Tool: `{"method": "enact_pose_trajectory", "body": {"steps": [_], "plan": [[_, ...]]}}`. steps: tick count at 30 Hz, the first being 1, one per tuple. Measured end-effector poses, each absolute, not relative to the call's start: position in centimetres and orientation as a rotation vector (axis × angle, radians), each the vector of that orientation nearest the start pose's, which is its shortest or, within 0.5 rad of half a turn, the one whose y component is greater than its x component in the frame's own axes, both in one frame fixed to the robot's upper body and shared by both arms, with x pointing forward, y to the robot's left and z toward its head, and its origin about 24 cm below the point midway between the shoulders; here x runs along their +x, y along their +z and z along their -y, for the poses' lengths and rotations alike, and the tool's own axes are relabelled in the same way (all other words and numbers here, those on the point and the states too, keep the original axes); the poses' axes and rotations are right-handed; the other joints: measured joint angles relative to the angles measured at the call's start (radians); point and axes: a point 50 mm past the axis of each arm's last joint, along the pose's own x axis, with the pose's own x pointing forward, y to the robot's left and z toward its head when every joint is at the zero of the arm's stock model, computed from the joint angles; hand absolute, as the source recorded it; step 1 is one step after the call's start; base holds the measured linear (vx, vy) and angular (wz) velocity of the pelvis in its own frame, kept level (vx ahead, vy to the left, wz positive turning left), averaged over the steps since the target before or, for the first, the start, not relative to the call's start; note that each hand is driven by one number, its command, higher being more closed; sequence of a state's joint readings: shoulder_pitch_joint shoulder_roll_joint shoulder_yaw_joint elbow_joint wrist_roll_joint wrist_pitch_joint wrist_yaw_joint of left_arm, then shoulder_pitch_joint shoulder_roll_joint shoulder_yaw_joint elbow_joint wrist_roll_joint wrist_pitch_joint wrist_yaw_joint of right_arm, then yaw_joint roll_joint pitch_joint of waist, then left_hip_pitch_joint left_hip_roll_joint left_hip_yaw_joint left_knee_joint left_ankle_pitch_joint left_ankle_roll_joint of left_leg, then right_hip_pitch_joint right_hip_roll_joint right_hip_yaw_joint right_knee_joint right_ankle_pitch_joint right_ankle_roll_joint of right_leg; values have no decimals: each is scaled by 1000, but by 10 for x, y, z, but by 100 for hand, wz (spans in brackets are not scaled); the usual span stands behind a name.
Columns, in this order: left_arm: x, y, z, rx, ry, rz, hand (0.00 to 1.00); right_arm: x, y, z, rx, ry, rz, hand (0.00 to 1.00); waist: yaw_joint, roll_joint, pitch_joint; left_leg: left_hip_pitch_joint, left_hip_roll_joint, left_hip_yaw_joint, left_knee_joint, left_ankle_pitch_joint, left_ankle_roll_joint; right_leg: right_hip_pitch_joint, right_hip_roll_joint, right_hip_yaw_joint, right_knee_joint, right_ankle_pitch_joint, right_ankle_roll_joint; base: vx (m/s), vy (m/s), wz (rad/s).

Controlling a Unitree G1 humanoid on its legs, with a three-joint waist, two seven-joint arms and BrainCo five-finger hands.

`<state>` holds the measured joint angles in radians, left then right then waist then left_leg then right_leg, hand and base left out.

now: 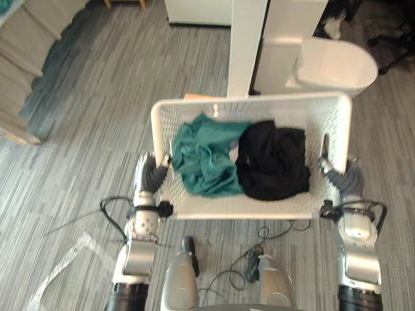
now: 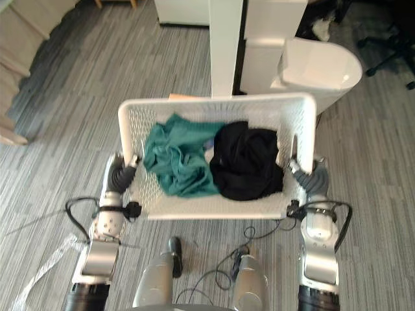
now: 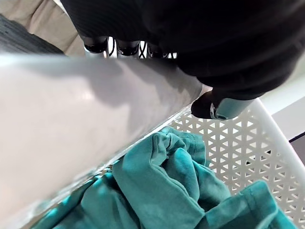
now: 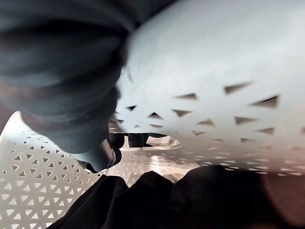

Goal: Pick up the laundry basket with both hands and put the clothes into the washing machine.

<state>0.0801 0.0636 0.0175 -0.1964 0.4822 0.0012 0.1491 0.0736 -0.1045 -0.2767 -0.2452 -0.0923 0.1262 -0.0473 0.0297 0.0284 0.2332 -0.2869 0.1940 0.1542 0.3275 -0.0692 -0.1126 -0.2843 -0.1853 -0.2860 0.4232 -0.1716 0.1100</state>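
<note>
**Laundry basket gripped at both short ends, long axis across the frame**

Head views: the white mesh laundry basket (image 1: 253, 102) sits in the centre of the frame over grey striped carpet (image 1: 97, 97). Its long axis runs left to right and its open top faces the camera. The left hand (image 1: 154, 173) clasps the left end and the right hand (image 1: 338, 176) the right end. Inside, a crumpled teal garment (image 1: 204, 159) lies on the left, touching a black garment (image 1: 272, 162) on the right. A white appliance (image 1: 337, 65) stands at upper right.

Left wrist view: dark fingertips (image 3: 95, 46) hook over the rim and the thumb (image 3: 217, 109) rests inside, above the teal cloth.

Right wrist view: the fingers (image 4: 136, 140) curl through the wall's handle opening, with the thumb (image 4: 97, 157) inside by the black cloth.
</note>
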Motion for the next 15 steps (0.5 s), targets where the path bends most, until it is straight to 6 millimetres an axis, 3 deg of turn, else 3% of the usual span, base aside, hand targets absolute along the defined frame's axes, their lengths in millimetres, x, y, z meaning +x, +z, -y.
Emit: {"method": "enact_pose_trajectory", "body": {"steps": [3, 8, 15], "plan": [[214, 50, -178, 511, 195, 39, 100, 208, 51, 234, -194, -316, -68, 100, -13, -2, -58, 87, 0, 11, -57, -2, -3, 90, 18, 2, -81, 18, 6, 121, 15, -11], [200, 36, -180, 483, 164, -37, 100, 191, 22, 230, -154, -309, -195, 100, -15, -9, -133, 177, -3, 32, -124, -2, -3, 201, 44, 15, -229, 78, 25, 114, 38, -13], [193, 31, -186, 485, 184, -68, 100, 186, 12, 222, -127, -282, -238, 100, -14, -23, -170, 234, -29, 31, -153, -5, 4, 298, 43, 28, -367, 144, 40, 35, 45, -6]]}}
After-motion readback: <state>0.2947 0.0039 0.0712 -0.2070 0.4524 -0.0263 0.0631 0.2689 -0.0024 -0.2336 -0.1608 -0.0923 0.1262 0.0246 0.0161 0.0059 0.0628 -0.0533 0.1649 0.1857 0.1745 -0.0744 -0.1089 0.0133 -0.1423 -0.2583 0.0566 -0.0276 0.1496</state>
